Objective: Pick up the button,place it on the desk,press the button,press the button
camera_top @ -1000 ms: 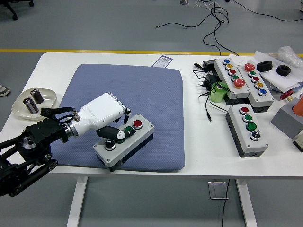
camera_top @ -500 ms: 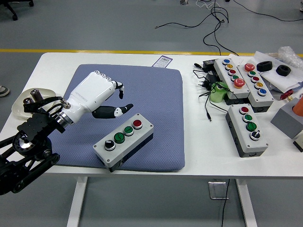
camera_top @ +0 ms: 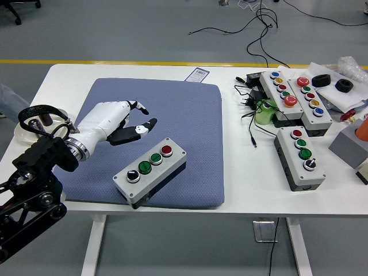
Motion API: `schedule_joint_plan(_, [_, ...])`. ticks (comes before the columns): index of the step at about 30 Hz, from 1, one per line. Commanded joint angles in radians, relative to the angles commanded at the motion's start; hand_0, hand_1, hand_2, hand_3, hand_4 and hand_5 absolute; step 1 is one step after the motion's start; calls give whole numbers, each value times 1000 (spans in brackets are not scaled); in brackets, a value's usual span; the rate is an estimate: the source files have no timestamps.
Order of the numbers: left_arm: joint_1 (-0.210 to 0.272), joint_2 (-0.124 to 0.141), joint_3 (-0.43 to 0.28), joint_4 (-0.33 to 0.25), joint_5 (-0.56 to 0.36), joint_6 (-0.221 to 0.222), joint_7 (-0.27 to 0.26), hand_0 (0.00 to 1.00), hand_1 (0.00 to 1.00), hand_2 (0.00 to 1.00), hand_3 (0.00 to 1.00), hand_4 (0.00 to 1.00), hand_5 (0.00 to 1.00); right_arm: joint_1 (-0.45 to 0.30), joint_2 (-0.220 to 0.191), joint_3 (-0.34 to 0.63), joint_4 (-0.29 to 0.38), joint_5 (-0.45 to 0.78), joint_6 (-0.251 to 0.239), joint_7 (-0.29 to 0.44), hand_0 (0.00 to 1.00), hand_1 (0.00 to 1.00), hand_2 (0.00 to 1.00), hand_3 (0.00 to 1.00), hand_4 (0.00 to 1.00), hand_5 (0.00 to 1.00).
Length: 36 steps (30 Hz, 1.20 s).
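A grey button box lies on the blue mat near its front edge. It has a black knob, two green buttons and a red button in a row. My left hand, white with black fingertips, hovers over the mat up and to the left of the box, apart from it. Its fingers are curled towards the thumb and hold nothing. My right hand is out of view.
More button boxes stand at the right: one near the front, two at the back, with black cables and a green object. A white dish sits at the left edge behind my arm.
My left hand lifted off the button box and drew back up and to the left. The box has not moved.
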Motion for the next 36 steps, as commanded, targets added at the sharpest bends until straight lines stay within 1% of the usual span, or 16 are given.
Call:
schedule_joint_plan(2, [8, 9, -7, -46, -1, -7, 78, 39, 2, 2, 692, 601, 998, 0, 0, 0, 0, 0, 0, 0, 526, 641, 689, 611, 283, 117])
schedule_joint_plan(3, [10, 12, -10, -46, 1, -16, 96, 39, 2, 2, 692, 601, 998, 0, 0, 0, 0, -1, 1, 0, 526, 641, 689, 611, 283, 117])
schedule_joint_plan(4, [13, 17, -13, -46, 3, -29, 108, 36, 2, 2, 691, 597, 932, -1, 0, 0, 0, -1, 1, 0, 532, 640, 689, 611, 283, 117])
schedule_joint_plan(9, [29, 45, -8, -46, -7, -127, 134, 36, 2, 2, 691, 597, 932, -2, 0, -1, 0, 3, 1, 0, 532, 640, 689, 611, 283, 117])
schedule_joint_plan(10, [31, 49, -2, -46, -12, -136, 134, 21, 2, 2, 682, 597, 899, -2, 0, -1, 0, 4, 1, 1, 532, 640, 689, 611, 283, 117])
schedule_joint_plan(11, [33, 53, 5, -46, -16, -141, 134, 21, 2, 2, 682, 597, 899, -2, 0, -1, 0, 4, 1, 1, 532, 640, 689, 611, 283, 117])
schedule_joint_plan(18, [37, 64, 38, -46, -31, -136, 134, 21, 2, 2, 680, 598, 899, -3, 1, -2, 0, 6, 0, 0, 532, 640, 689, 611, 283, 117])
schedule_joint_plan(23, [28, 65, 48, -46, -30, -113, 123, 18, 2, 2, 679, 597, 902, -5, 1, -2, 0, 4, 0, -1, 533, 640, 689, 611, 283, 117])
schedule_joint_plan(26, [21, 61, 47, -46, -46, -79, 108, 18, 2, 2, 679, 597, 902, -7, 0, -2, 0, 4, 0, -1, 533, 640, 689, 611, 283, 117])
schedule_joint_plan(27, [17, 58, 46, -46, -54, -58, 98, 18, 2, 2, 679, 597, 902, -8, 0, -2, 0, 4, 0, -1, 533, 640, 689, 611, 283, 117])
schedule_joint_plan(28, [13, 53, 45, -46, -67, -34, 85, 12, 2, 2, 681, 592, 956, -8, 0, -2, 0, 4, 0, -1, 533, 640, 689, 611, 282, 118])
schedule_joint_plan(30, [4, 41, 41, -46, -114, 15, 48, 12, 2, 2, 681, 592, 956, -9, 0, -4, 0, 3, 1, -1, 533, 640, 689, 611, 282, 118])
schedule_joint_plan(32, [-7, 30, 41, -46, -185, 61, -8, 12, 2, 2, 681, 592, 956, -10, -1, -4, 0, 3, 1, -1, 533, 640, 689, 611, 282, 118])
schedule_joint_plan(33, [-12, 25, 41, -46, -227, 67, -47, 12, 2, 2, 681, 592, 956, -10, -1, -5, 0, 4, 1, -1, 533, 640, 689, 611, 282, 118])
schedule_joint_plan(34, [-16, 23, 41, -46, -258, 64, -83, 16, 2, 2, 681, 597, 998, -10, -1, -6, 0, 4, 1, -1, 533, 640, 688, 611, 283, 118])
schedule_joint_plan(36, [-19, 22, 42, -46, -307, 45, -147, 16, 2, 2, 681, 597, 998, -10, -1, -7, 0, 5, 1, 0, 533, 640, 688, 611, 283, 118])
